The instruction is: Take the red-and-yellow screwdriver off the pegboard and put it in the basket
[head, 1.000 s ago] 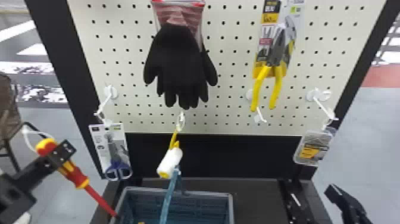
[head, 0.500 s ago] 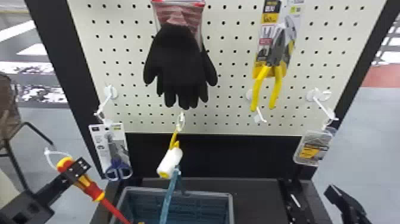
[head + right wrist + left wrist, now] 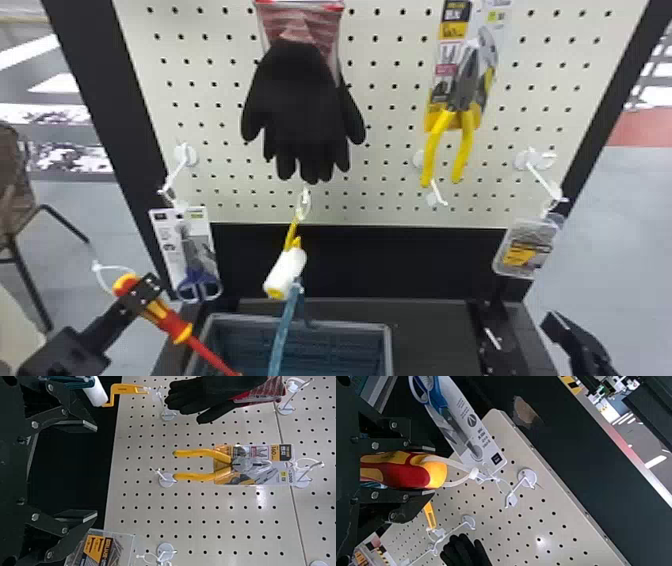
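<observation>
My left gripper point(image 3: 140, 295) is shut on the handle of the red-and-yellow screwdriver point(image 3: 172, 325), which slants down to the right, its red shaft reaching over the left rim of the basket point(image 3: 350, 327). In the left wrist view the screwdriver point(image 3: 399, 470) lies between both fingers of the left gripper point(image 3: 429, 471), a white tie looped at its handle end. The right gripper point(image 3: 552, 325) is parked at the lower right; in the right wrist view the fingers of the right gripper point(image 3: 95, 471) stand wide apart with nothing between them.
Blue-handled scissors point(image 3: 197, 285) hang close beside the left gripper. A white roller with a yellow handle point(image 3: 286, 272) hangs above the basket. Black gloves point(image 3: 302, 110), yellow pliers point(image 3: 462, 120) and a small pack point(image 3: 527, 247) hang on the pegboard point(image 3: 390, 195).
The left gripper has moved down and slightly right with the screwdriver, bringing the shaft from the basket's left side to over its rim. The right arm has stayed still.
</observation>
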